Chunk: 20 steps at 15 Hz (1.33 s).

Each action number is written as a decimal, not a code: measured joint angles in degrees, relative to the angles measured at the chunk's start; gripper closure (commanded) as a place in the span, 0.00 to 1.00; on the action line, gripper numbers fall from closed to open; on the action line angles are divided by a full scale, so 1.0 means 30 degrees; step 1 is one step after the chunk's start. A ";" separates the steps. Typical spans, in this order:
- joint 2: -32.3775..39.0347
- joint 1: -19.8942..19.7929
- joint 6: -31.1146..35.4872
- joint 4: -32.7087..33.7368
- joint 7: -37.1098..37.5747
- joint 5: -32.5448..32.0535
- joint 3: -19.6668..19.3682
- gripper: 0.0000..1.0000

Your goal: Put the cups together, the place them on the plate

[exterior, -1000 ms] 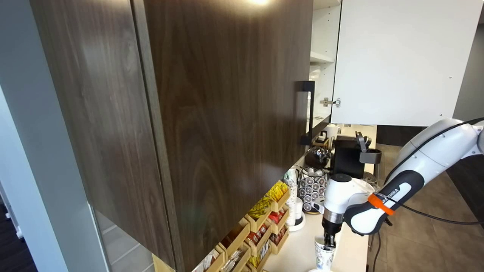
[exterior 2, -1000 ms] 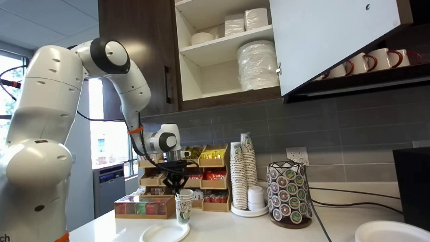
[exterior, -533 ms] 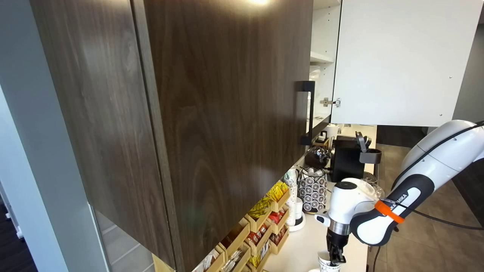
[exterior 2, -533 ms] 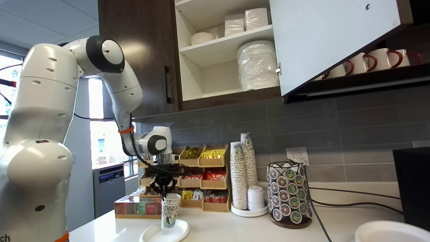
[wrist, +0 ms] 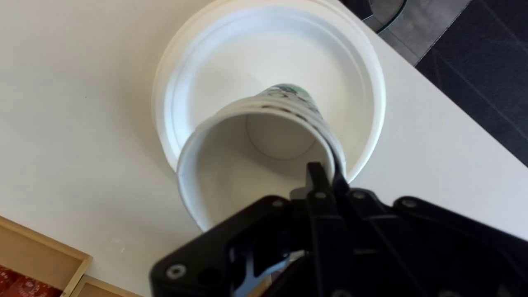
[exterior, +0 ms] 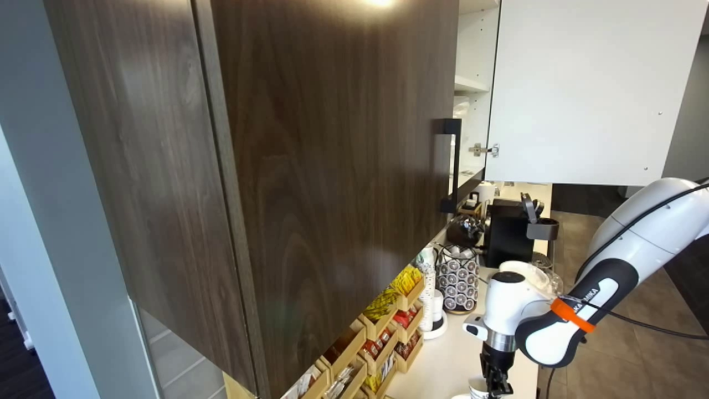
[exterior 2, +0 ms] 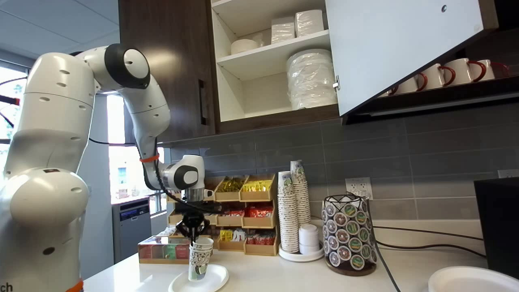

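White paper cups (wrist: 260, 152) with a leafy print, nested, are right over the round, shallow white plate (wrist: 247, 53), black two-fingered gripper (wrist: 328, 175) clamped on their rim, presumably so the stack lands as one, though base contact is unclear!

“MIKA” (exterior: 589, 299), “ch” (exterior 2: 5, 287) on robot arm (exterior: 626, 260)

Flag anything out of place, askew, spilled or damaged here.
Only one cabinet door stands out: it is wide open, baring the shelves, though the work is below on the counter. No spill or damage shows. The gripper holds the nested cups by the rim over the plate; they may lean slightly.
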 measured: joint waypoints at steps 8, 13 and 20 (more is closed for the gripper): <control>0.0229 0.0090 0.0788 -0.0002 0.1464 -0.1623 -0.0648 0.96; 0.0625 0.0175 0.0789 0.0003 0.1517 -0.1704 -0.0624 0.66; 0.0625 0.0209 0.0789 0.0120 0.1713 -0.2005 -0.0718 0.13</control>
